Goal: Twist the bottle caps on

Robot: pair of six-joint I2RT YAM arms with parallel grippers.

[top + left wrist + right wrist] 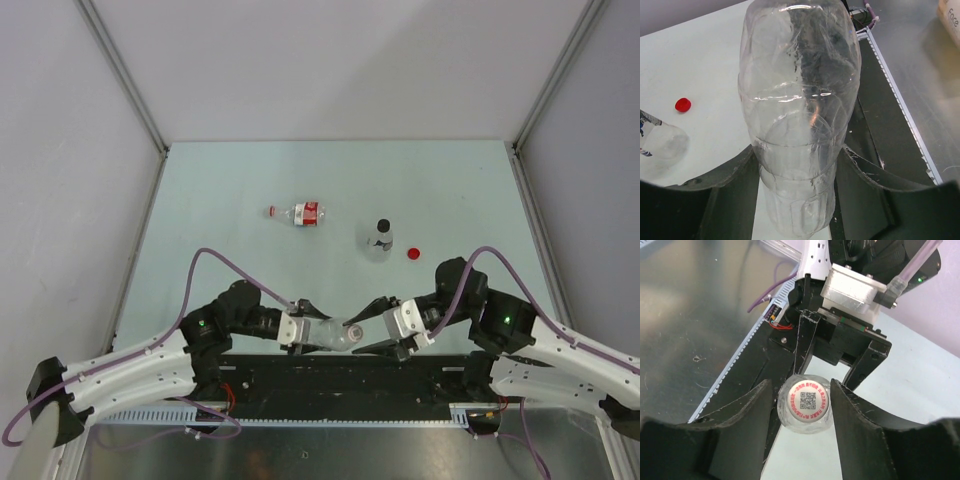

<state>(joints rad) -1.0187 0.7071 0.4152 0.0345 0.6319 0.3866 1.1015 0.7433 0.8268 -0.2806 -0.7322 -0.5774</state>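
The left gripper point(308, 333) is partly open and clamped on the body of the clear bottle point(800, 100), holding it horizontally. A white cap point(809, 401) sits at this bottle's neck end. The right gripper point(801, 390) is about half open, with one finger on each side of the white cap; firm contact cannot be confirmed. Beyond the clear bottle, on the table point(220, 180), are a loose red cap point(414, 253), an upright black-capped bottle point(380, 240) and a labelled bottle point(303, 213) lying flat.
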